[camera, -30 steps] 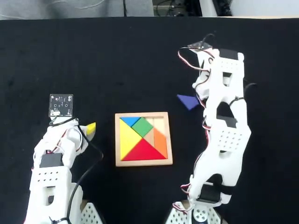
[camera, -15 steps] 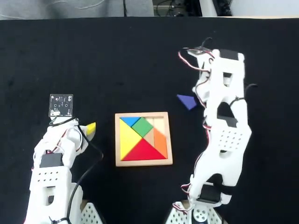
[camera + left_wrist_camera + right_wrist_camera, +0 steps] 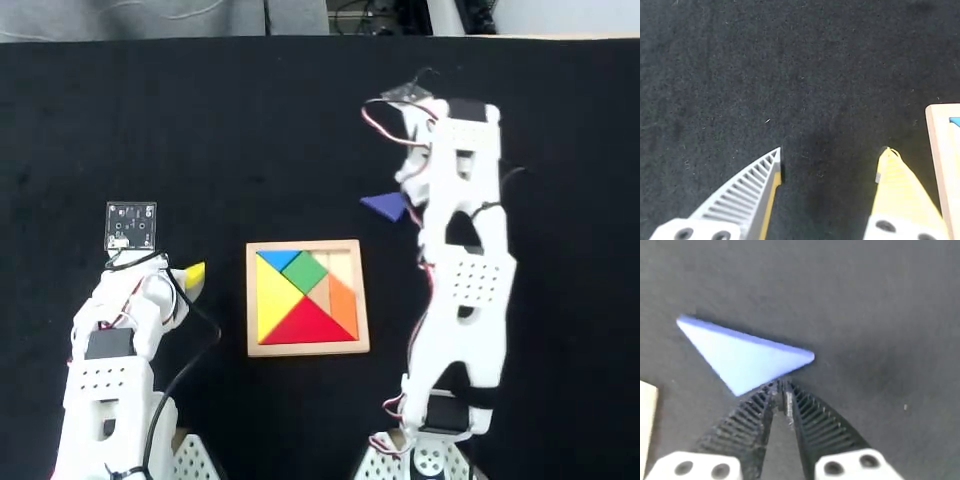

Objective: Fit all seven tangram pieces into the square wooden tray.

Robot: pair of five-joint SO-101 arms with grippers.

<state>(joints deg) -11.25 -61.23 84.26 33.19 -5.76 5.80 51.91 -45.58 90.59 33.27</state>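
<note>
Left gripper (image 3: 832,150) spread; right gripper (image 3: 782,385) shut, pushing the blue triangle (image 3: 745,357).
The left one hangs wide open over the black tabletop (image 3: 250,130), left of the wooden tray (image 3: 307,348) near its middle. The right one nudges the triangle's edge, just off the tray's far right corner.

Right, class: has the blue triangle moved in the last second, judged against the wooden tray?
Yes. Pushed by the shut right tool, the blue triangle has shifted left in the high view, closer to the wooden tray's far right corner.
</note>
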